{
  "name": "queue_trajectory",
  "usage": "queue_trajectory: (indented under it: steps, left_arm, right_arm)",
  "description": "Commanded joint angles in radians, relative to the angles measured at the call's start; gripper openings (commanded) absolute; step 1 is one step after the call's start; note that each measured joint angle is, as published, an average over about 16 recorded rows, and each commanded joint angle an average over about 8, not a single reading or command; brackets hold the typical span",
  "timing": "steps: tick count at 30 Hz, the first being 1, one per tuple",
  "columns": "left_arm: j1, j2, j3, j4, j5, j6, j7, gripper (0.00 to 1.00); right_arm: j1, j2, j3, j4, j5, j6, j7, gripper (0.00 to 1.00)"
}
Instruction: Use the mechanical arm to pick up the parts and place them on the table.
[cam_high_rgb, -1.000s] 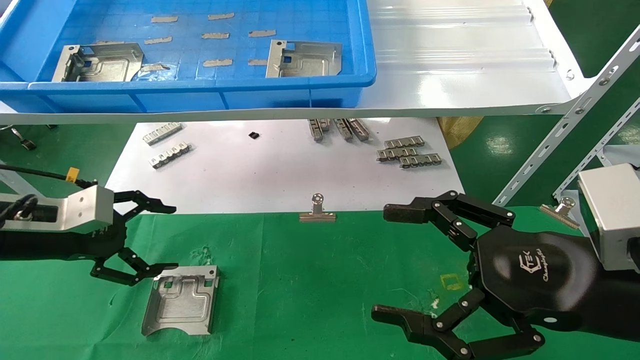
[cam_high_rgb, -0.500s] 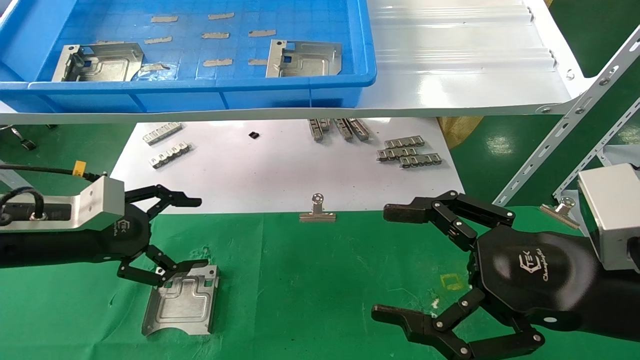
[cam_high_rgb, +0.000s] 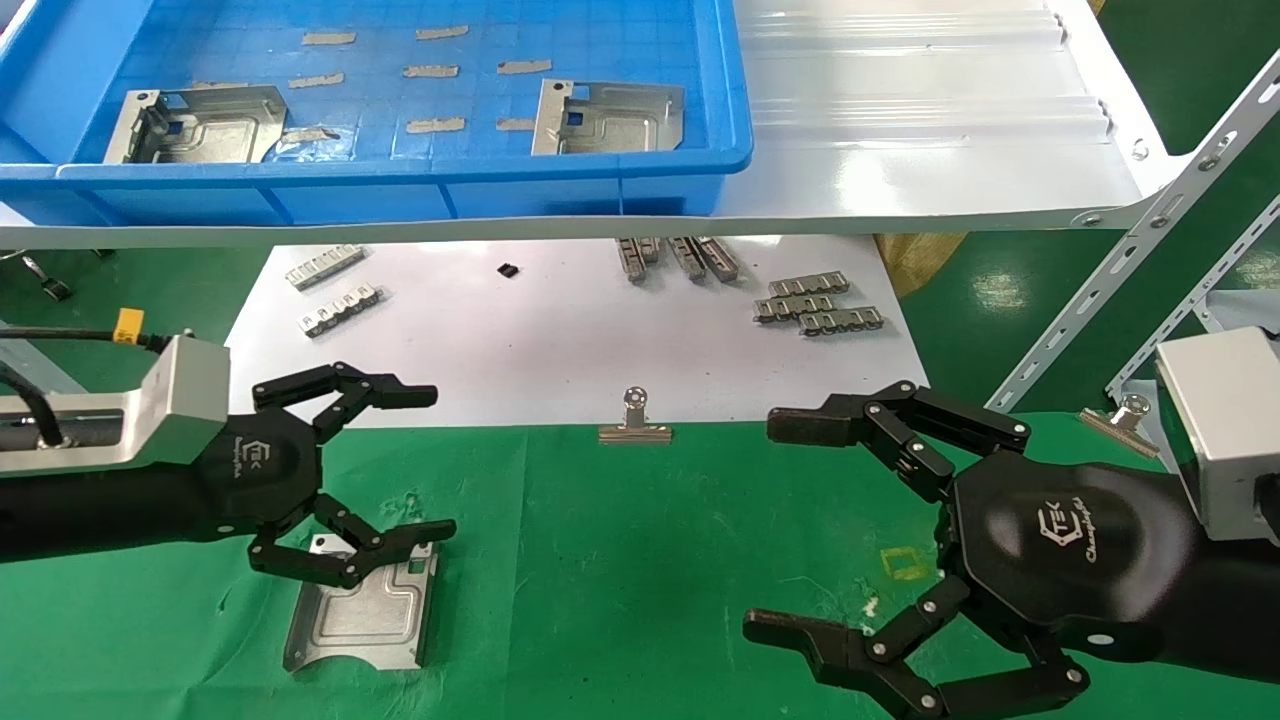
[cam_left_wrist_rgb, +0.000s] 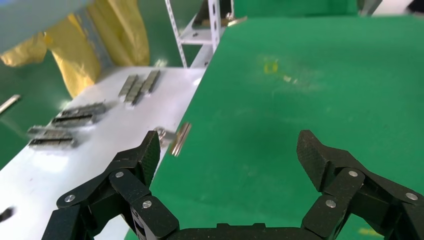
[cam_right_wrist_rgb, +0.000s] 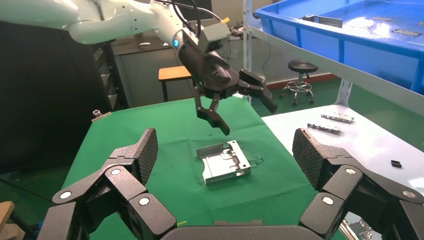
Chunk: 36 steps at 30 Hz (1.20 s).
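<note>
One part (cam_high_rgb: 362, 612) is lying flat on the green desk (cam_high_rgb: 620, 540), released, and two more parts are waiting in the blue bin (cam_high_rgb: 700, 60) on the white shelf (cam_high_rgb: 900, 150): one (cam_high_rgb: 607, 117) at its right, one (cam_high_rgb: 197, 124) at its left. We are holding the left pincer (cam_high_rgb: 418, 462) spread wide and empty above the placed plate's far edge, clear of it in the right wrist view. Compared with a second ago we are higher and further right, while the plate is lying where it was. Next we judge it best to lift straight, clear the bin's front wall, then descend over a plate's edge. The right pincer (cam_high_rgb: 770, 525) is hovering open over the desk, idle
</note>
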Motion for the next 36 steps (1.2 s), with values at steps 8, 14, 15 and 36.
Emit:
queue_trajectory:
  steps: [8, 14, 15, 36]
  left_arm:
    - [0.109, -0.038, -0.098, -0.179, -0.068, -0.015, -0.123, 1.00]
    - [0.182, -0.063, -0.164, -0.299, -0.113, -0.024, -0.206, 1.00]
    - [0.194, -0.068, -0.175, -0.319, -0.121, -0.026, -0.219, 1.00]
    - [0.374, -0.130, -0.337, -0.615, -0.235, -0.049, -0.410, 1.00]
  right_arm:
    - [0.000, 0.000, 0.000, 0.000, 0.000, 0.000, 0.000, 1.00]
    - [0.000, 0.000, 0.000, 0.000, 0.000, 0.000, 0.000, 1.00]
    - [0.000, 0.000, 0.000, 0.000, 0.000, 0.000, 0.000, 1.00]
    - [0.000, 0.000, 0.000, 0.000, 0.000, 0.000, 0.000, 1.00]
